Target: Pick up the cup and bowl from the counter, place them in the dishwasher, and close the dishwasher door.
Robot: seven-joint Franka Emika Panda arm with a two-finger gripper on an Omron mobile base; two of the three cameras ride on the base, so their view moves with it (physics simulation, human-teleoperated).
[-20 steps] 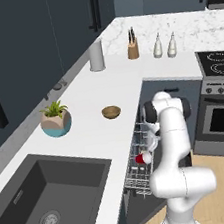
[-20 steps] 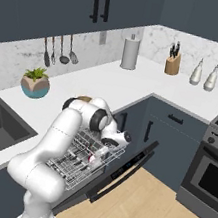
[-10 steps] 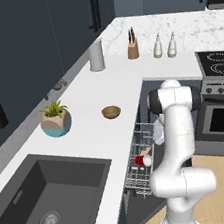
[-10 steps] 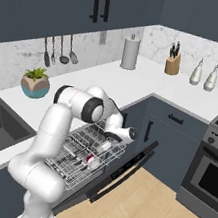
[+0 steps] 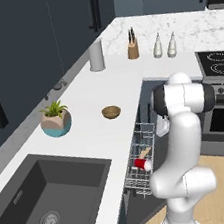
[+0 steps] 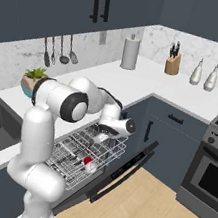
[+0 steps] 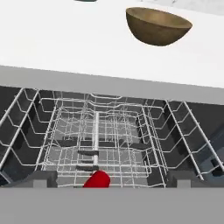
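Hand view: pincer (image 6: 107,138) wide, empty.

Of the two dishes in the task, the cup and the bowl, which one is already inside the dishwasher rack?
The red cup: it lies on its side in the white wire rack. The brown bowl is on the counter.

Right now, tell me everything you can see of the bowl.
The bowl is small, round and shallow, brown with a wooden look and a darker inside. It stands upright and empty on the white counter, close to the edge above the dishwasher's pulled-out rack. It is on its own: nothing touches it but the counter. The plant pot stands well off to one side of it, and the red cup already lies in the rack below.
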